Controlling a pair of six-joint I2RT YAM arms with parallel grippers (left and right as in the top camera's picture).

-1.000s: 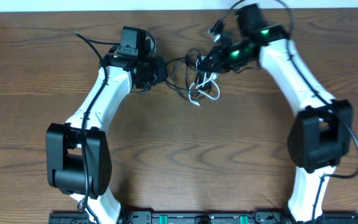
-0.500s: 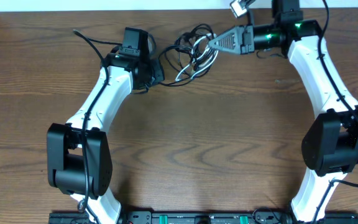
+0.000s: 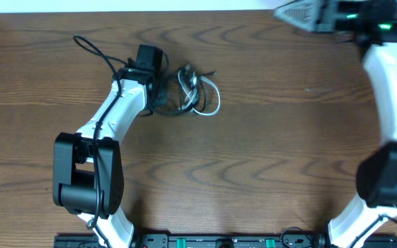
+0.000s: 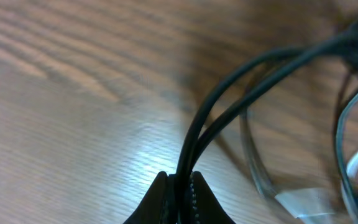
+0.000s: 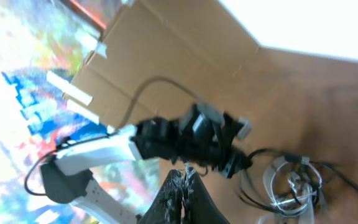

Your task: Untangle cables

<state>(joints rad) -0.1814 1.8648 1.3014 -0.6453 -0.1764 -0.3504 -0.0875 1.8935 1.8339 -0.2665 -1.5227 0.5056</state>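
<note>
While your left hand (image 4: 180,184) is pinched tight on two strands of the black cable (image 4: 232,87), those strands run from its jaws toward the upper right of the left wrist view. You have two cords to count: that black cable and one white cable (image 3: 213,103). They are tangled in a single heap on the surface (image 3: 267,151), at the upper centre of the overhead frame, just right of that hand. The white loop bulges toward the lower right. Your right hand (image 5: 183,182) is closed on nothing, at the upper right corner of the overhead frame, well apart from the heap.
</note>
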